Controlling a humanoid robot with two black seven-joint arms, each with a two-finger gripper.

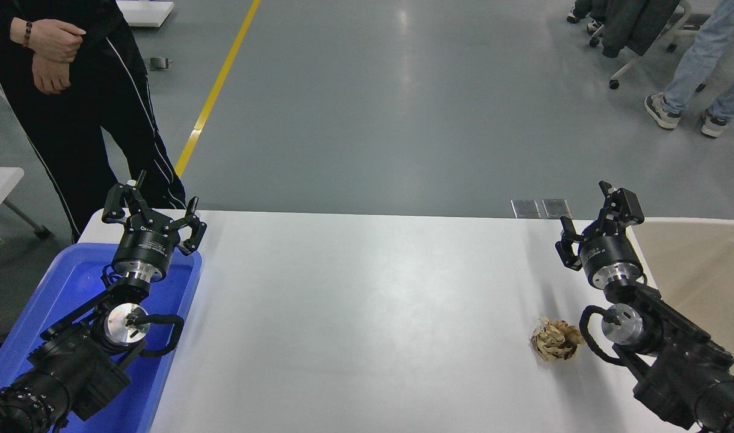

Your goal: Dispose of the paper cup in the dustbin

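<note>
The paper cup is not in view. The beige dustbin (698, 264) stands at the table's right edge, partly cut off by the frame. My right gripper (592, 216) is open and empty, above the table just left of the dustbin's rim. My left gripper (153, 204) is open and empty, parked over the far end of a blue tub at the lower left.
A crumpled tan paper wad (556, 340) lies on the white table (367, 313) beside my right forearm. The bright blue tub (60, 313) sits at the table's left. A person in black (84, 102) stands at the far left corner. Other people and chairs are at the top right.
</note>
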